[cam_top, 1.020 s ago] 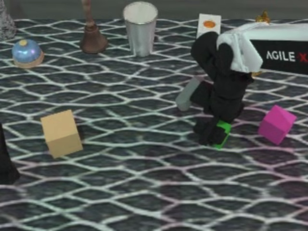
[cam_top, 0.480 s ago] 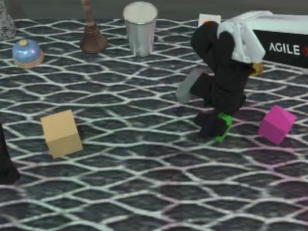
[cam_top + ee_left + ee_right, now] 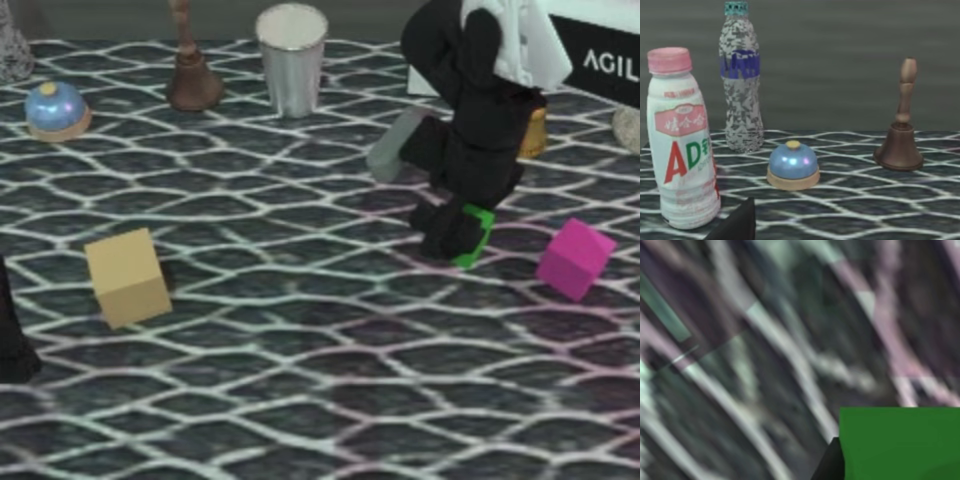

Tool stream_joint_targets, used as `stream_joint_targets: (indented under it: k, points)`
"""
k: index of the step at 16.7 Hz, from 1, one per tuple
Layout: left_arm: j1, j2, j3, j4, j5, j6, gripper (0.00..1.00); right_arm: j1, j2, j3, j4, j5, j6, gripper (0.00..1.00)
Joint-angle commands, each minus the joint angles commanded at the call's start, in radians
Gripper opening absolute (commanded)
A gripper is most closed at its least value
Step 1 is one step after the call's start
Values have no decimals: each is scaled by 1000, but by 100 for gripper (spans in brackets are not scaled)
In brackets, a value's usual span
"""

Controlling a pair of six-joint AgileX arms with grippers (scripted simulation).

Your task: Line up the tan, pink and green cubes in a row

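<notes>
Right pincer: clenched on the green cube, which hangs just left of the pink cube; judged lifted clear of the surface so it can travel without dragging.
Green cube, wrist view: its green face sits tight against a dark finger, patterned surface beneath.
Pink cube: on the surface, tilted corner-on, apart from the green one.
Tan cube: well left of the pink cube, alone; the row is not yet formed.
Left arm: parked beyond the tan cube at the left edge; pincer state cannot be told.
</notes>
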State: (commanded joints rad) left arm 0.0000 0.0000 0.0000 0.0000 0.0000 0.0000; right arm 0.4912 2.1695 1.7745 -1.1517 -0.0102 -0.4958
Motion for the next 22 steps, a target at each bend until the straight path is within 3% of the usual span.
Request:
stream_joint_targets:
  k: [4, 13, 22]
  points:
    - [0, 0, 0, 0, 0, 0, 100, 17, -34, -42, 11, -1, -34, 0]
    - [0, 0, 0, 0, 0, 0, 100, 202, -340, -414, 65, -10, -347, 0]
    - [0, 0, 0, 0, 0, 0, 100, 208, -333, -478, 140, -10, -358, 0]
